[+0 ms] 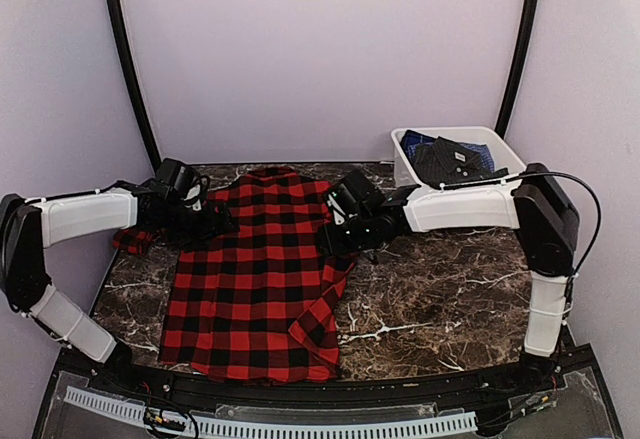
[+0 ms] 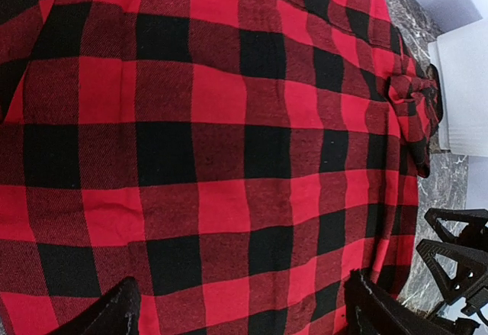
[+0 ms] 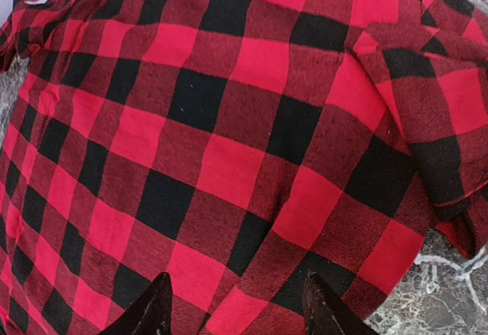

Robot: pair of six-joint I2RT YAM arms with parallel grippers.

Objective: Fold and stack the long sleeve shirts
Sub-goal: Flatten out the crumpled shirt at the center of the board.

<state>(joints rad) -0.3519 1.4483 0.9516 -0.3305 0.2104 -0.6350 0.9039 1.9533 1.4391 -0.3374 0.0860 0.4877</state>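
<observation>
One long sleeve shirt (image 1: 255, 289), red-and-black check flannel, lies spread on the marble table (image 1: 450, 289) with its collar at the far side. Its right sleeve is folded in along the right edge, and the left sleeve (image 1: 132, 241) sticks out to the left. My left gripper (image 1: 215, 224) hovers over the shirt's upper left, open wide in the left wrist view (image 2: 244, 316), with only flat cloth (image 2: 229, 121) under it. My right gripper (image 1: 335, 234) is at the shirt's upper right edge. Its jaws (image 3: 236, 312) stand apart above the cloth (image 3: 229, 121), holding nothing.
A white plastic tub (image 1: 400, 154) with dark clothes (image 1: 455, 159) inside stands at the back right, just behind the right arm. Bare marble lies right of the shirt. The right gripper's black fingers (image 2: 457, 262) show at the edge of the left wrist view.
</observation>
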